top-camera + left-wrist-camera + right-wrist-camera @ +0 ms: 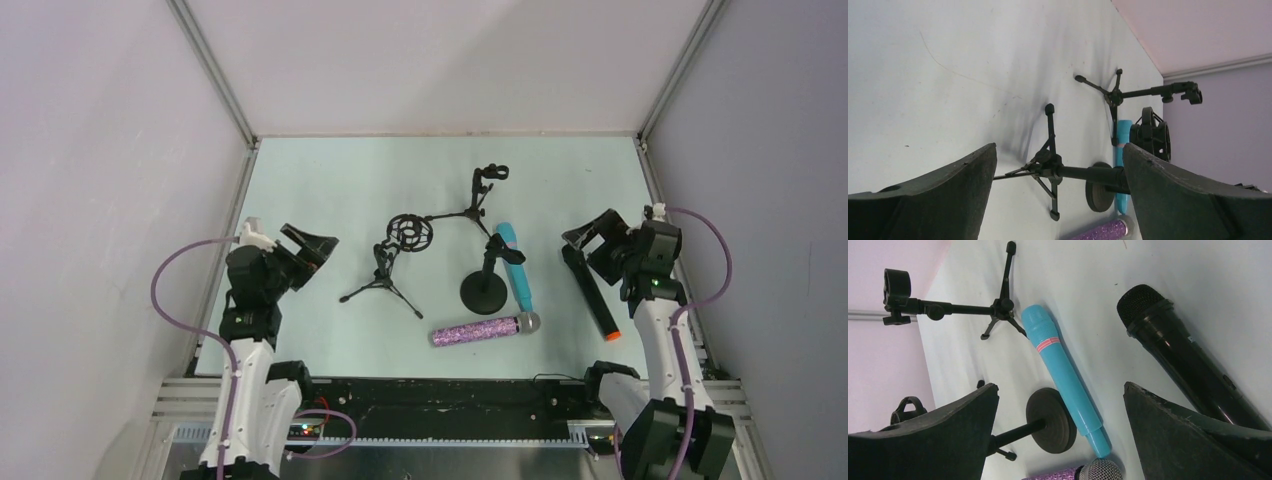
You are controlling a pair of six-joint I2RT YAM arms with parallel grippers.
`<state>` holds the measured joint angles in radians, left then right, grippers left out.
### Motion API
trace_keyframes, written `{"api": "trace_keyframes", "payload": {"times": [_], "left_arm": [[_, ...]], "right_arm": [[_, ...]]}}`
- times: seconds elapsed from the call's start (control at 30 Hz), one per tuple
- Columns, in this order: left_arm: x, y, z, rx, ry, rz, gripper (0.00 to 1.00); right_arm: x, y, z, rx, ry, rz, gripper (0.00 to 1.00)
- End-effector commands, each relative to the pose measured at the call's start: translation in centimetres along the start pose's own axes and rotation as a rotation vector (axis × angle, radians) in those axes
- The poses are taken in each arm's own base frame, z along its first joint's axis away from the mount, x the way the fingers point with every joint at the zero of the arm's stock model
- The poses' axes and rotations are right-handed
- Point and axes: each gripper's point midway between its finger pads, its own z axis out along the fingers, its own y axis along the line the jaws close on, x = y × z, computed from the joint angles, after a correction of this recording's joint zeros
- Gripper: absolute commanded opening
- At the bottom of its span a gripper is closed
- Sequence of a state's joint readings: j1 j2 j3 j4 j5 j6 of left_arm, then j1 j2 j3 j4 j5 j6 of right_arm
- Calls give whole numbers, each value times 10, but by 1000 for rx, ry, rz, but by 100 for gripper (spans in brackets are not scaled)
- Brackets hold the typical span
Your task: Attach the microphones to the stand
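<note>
**Both grippers open and empty, all three mics flat on the table**

- Left arm: we see it raised at the left edge of the table (pixel 330 180), wrist turned inward. The left gripper (pixel 312 247) sits above the surface with its jaws spread wide and nothing between them. Its wrist view looks across at the near tripod (pixel 385 280).
- Right arm: mirrored pose on the right side, wrist angled in and down. The right gripper (pixel 590 237) is also wide apart and holds nothing. It hangs over the head end of the black mic (pixel 592 295) (contact not visible from the top view; the wrist view shows a gap).
- Black mic: lies with its orange ring toward the arm bases.
- Blue mic (pixel 516 262): lies just right of the disc stand (pixel 484 290).
- Purple mic (pixel 480 331): lies crosswise just in front of that stand, with its silver head to the right, near the blue mic's end.
- Far tripod (pixel 470 212): stands behind these, clip up.
</note>
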<state>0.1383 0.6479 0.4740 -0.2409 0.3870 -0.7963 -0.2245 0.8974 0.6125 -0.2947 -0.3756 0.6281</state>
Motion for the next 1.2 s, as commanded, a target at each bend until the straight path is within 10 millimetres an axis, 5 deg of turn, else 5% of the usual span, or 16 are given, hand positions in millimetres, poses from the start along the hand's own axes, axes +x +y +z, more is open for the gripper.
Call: {"api": "trace_keyframes", "payload": {"times": [0.0, 0.2, 0.33, 0.43, 0.67, 0.73, 0.77, 0.8, 0.83, 0.87, 1.17], "left_arm": [[-37, -16, -10, 10, -152, 25, 98], [-56, -21, -20, 8, -236, 143, 98], [-70, -15, -24, -46, -301, 238, 98], [-82, -37, -27, -10, -282, 315, 98], [-87, -65, 7, 3, -24, 342, 98], [-101, -88, 10, 1, -2, 382, 98], [-105, -82, 19, -54, 12, 402, 98], [-106, -101, 16, -49, 25, 443, 98], [-106, -93, 24, -127, 44, 484, 98], [-107, -116, 21, -113, 38, 537, 98], [-118, -194, 48, -203, -74, 911, 98]], "right_arm": [[2, 12, 5, -30, 63, -29, 100], [16, 3, 20, 47, 161, -76, 100], [24, 15, 20, 35, 165, -155, 100], [34, 25, 9, 37, 204, -139, 100], [40, 31, -10, 40, 200, -148, 100], [40, 31, -14, 46, 204, -159, 100], [40, 30, -16, 52, 212, -159, 100], [38, 30, -18, 53, 210, -169, 100], [38, 29, -20, 59, 217, -170, 100], [35, 28, -21, 60, 211, -179, 100], [37, 13, -32, 117, 243, -220, 100]]}}
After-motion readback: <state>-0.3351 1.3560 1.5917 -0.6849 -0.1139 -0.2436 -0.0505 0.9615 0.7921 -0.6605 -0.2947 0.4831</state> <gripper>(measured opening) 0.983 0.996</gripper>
